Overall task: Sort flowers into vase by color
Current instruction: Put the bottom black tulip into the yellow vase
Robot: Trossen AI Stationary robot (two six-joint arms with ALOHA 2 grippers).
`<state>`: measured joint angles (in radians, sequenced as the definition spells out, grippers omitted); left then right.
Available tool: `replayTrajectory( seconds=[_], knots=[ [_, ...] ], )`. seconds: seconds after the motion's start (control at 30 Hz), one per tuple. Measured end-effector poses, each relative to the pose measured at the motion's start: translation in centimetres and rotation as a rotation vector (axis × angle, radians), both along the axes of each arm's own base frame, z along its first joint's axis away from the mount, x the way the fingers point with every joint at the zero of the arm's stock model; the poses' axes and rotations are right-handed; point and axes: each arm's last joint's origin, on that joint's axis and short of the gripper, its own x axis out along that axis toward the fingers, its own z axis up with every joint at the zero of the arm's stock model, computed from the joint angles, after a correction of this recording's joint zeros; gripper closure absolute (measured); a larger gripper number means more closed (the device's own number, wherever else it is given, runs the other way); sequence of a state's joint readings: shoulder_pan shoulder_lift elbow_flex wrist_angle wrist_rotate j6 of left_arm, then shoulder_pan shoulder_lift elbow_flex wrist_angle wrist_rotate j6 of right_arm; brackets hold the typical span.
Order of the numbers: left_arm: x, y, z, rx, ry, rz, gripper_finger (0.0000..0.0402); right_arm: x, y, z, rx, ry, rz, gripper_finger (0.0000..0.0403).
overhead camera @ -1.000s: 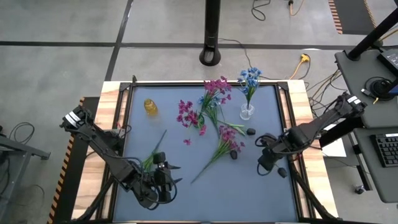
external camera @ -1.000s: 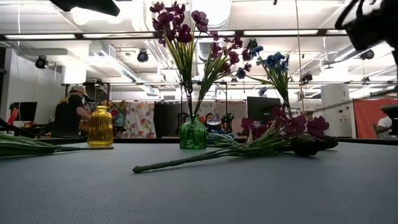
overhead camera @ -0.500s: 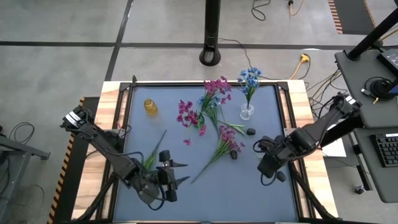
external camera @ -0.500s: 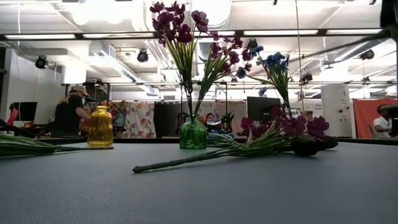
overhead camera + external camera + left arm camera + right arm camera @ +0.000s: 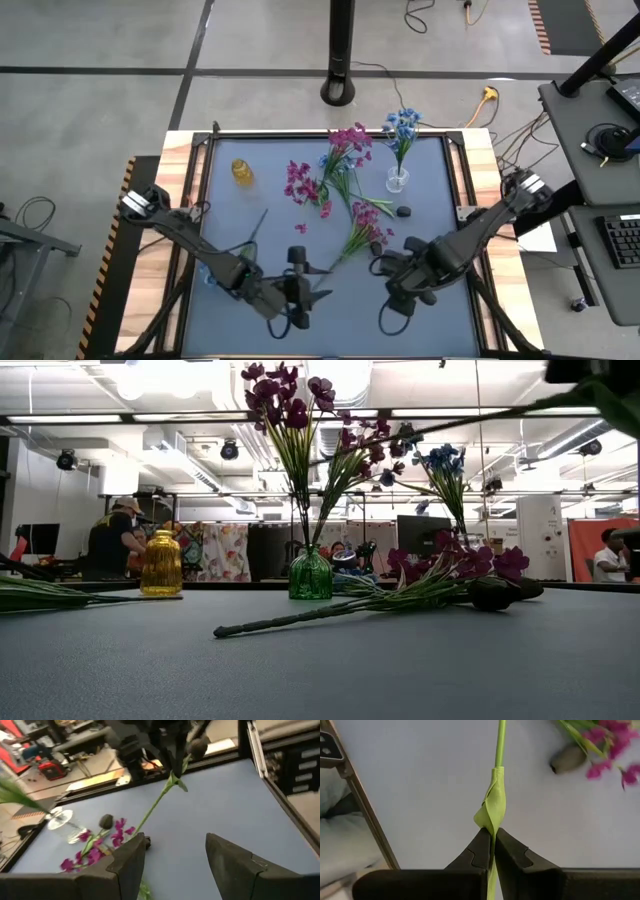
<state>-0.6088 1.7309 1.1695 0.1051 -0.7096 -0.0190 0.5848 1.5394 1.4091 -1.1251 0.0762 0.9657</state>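
Observation:
My right gripper (image 5: pixel 388 272) (image 5: pixel 492 835) is shut on a thin green flower stem (image 5: pixel 499 745) that bears a dark bud (image 5: pixel 199 746). The stem shows high up in the low view (image 5: pixel 480 422). In the left wrist view it slants from the right gripper down toward my left gripper (image 5: pixel 175 840), its free end close to one finger; I cannot tell whether they touch. My left gripper (image 5: pixel 315 280) is open. A pink sprig (image 5: pixel 365 232) lies flat on the table. A green vase (image 5: pixel 310 575) holds pink flowers, a clear vase (image 5: pixel 397 181) holds blue ones. My right gripper pinches the green stem between its two fingers just behind a folded leaf (image 5: pixel 491 810). The stem runs on ahead of the fingers toward my left gripper. The flower is lifted clear of the table, the bud end by the gripper.
An empty yellow vase (image 5: pixel 241 172) stands at the far left. Two loose dark buds (image 5: pixel 403 211) (image 5: pixel 377 248) lie beside the pink sprig. Green stems (image 5: pixel 245 250) lie on the left half of the table. Metal rails (image 5: pixel 460 180) frame the mat. People show in the room behind.
My right gripper has carried the dark-bud flower toward the table's left and near edges, clear of the table. My left gripper has gone toward the table's right edge, so the two grippers now face each other near the middle front.

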Motion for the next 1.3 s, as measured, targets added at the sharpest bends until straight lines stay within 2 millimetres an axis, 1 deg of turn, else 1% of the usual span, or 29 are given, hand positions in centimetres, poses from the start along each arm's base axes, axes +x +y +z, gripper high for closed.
replayTrajectory(
  seconds=[0.17,0.33,0.5,0.77,0.9,1.0,1.1,1.2,1.3],
  knots=[
    [2.3,-0.1,-0.7,0.05,0.056,0.005,0.021,2.6,0.8,-0.5,-0.022,0.002,0.072,0.039],
    [3.6,-0.3,-1.7,0.096,0.151,0.017,0.021,3.9,0.8,-0.5,-0.021,0.006,0.119,0.039],
    [4.1,-0.3,-1.6,0.081,0.171,0.011,0.021,4.2,0.3,-0.2,-0.021,-0.01,0.129,0.039],
    [4.4,1.2,-2.3,0.029,0.208,0.094,0.021,4.2,0.1,0.1,-0.021,-0.027,0.154,0.039],
    [4.4,1.3,-2.4,0.027,0.209,0.097,0.0216,4.2,0.1,0.1,-0.024,-0.028,0.165,0.039],
    [4.4,1.3,-2.5,0.032,0.218,0.098,0.0233,4.2,0.1,0.1,-0.027,-0.029,0.175,0.039],
    [4.4,1.4,-2.5,0.034,0.221,0.1,0.0262,4.2,0.1,0.1,-0.029,-0.029,0.183,0.039],
    [4.4,1.4,-2.5,0.033,0.219,0.101,0.0305,4.2,0.1,0.1,-0.029,-0.029,0.183,0.039],
    [4.4,1.4,-2.5,0.033,0.219,0.102,0.036,4.2,0.1,0.1,-0.034,-0.032,0.199,0.039]
  ],
)
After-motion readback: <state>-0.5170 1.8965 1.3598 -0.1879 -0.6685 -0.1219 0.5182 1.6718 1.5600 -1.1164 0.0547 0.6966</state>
